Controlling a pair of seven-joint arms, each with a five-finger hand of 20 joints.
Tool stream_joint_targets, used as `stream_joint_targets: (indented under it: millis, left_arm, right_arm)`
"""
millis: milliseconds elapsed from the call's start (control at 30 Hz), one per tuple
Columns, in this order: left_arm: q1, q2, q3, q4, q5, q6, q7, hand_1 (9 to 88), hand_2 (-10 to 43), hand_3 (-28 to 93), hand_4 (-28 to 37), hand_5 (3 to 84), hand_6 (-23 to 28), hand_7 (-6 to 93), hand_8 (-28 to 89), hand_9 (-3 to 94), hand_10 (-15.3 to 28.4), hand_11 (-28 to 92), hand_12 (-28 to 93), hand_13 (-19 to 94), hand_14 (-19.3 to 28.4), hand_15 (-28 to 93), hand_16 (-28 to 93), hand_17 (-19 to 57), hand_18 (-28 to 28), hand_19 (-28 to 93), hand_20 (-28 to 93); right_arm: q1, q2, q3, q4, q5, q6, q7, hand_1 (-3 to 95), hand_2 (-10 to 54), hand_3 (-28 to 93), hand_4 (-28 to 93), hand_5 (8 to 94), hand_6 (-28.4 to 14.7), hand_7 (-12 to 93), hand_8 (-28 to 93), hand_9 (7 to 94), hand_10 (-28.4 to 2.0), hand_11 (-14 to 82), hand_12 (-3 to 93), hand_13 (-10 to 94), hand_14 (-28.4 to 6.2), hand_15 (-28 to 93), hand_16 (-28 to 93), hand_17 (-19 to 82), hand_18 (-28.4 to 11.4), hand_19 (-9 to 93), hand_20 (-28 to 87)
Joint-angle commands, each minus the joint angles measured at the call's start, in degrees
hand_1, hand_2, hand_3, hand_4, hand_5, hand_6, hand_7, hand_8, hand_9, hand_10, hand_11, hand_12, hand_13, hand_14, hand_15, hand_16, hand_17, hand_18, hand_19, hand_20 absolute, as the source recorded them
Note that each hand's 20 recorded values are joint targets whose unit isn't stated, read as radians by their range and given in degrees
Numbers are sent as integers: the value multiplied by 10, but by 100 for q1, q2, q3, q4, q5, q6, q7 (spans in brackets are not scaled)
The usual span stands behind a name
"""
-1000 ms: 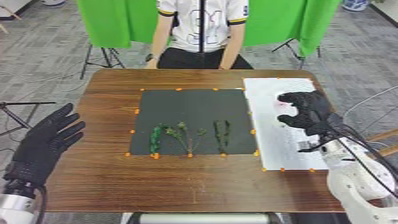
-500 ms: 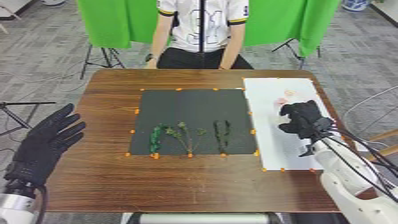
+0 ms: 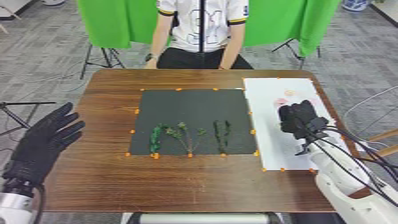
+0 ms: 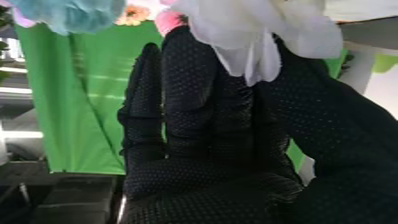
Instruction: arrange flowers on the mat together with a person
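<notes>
Head view: The mat (image 3: 178,107) lies on the table (image 3: 98,190) and carries three groups of greenery along its near edge: a leafy green sprig (image 3: 155,140), a branched sprig (image 3: 183,127) and dark stems (image 3: 222,137). The right hand (image 3: 299,117) is over the white sheet (image 3: 280,152), just short of a pale pink bloom (image 3: 289,93). Risk: a low sweep toward the mat could drag sprigs out of line. The left hand (image 3: 44,142) is open and empty beside the mat; lowered inward, it could disturb the leafy sprig.

Right wrist view: The right hand's fingers are curled closed. A white flower (image 4: 258,30) covers the thumb tip; a secure grip cannot be confirmed. A blue flower (image 4: 75,12), an orange flower (image 4: 133,15) and a pink flower (image 4: 169,21) lie close by. Probable faults: closing on petals instead of the stem, causing crushing or a slip; lifting with neighbouring blooms snagged, caused by crowding; closing without the stem between thumb and fingers, giving an empty lift.
</notes>
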Motion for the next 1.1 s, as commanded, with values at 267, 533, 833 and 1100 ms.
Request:
stream_joint_targets:
  millis: [267, 533, 833, 1100]
  left_arm:
    - [281, 79, -128, -23, -44, 19, -135, 260, -40, 698, -248, 316, 29, 140, -74, 268, 109, 138, 195, 220, 143, 213, 44, -81, 217, 424, 97]
    - [231, 118, 97, -20, -55, 79, -184, 258, -39, 698, -248, 314, 28, 140, -74, 268, 109, 137, 195, 219, 144, 214, 44, -82, 217, 424, 97]
    - [171, 220, 240, 26, -70, 215, -43, 259, -40, 698, -248, 304, 23, 141, -74, 265, 108, 135, 196, 219, 144, 214, 43, -81, 217, 425, 97]
    - [96, 356, 264, 71, -61, 243, 107, 260, -39, 697, -248, 301, 24, 141, -74, 261, 107, 135, 197, 219, 143, 213, 43, -81, 217, 426, 97]
  right_arm:
    - [1975, -488, -1559, -420, 465, 967, -1177, 489, -95, 793, -282, 657, 44, 525, 51, 804, -52, 262, 556, 666, -45, 562, 403, 274, -147, 638, 414]
    - [3098, -1462, -2625, -135, 1048, 572, -2205, 489, -95, 788, -283, 653, 47, 525, 45, 807, -53, 242, 543, 660, -45, 544, 401, 270, -144, 627, 409]
    - [3900, -2115, -3795, 458, 501, 385, -3130, 490, -95, 780, -283, 650, 53, 528, 36, 810, -52, 229, 538, 657, -39, 530, 403, 268, -141, 618, 404]
    - [4293, -2571, -4506, 1181, 216, 496, -3207, 493, -95, 774, -283, 661, 56, 531, 4, 819, -46, 214, 526, 656, -36, 517, 411, 266, -139, 611, 404]
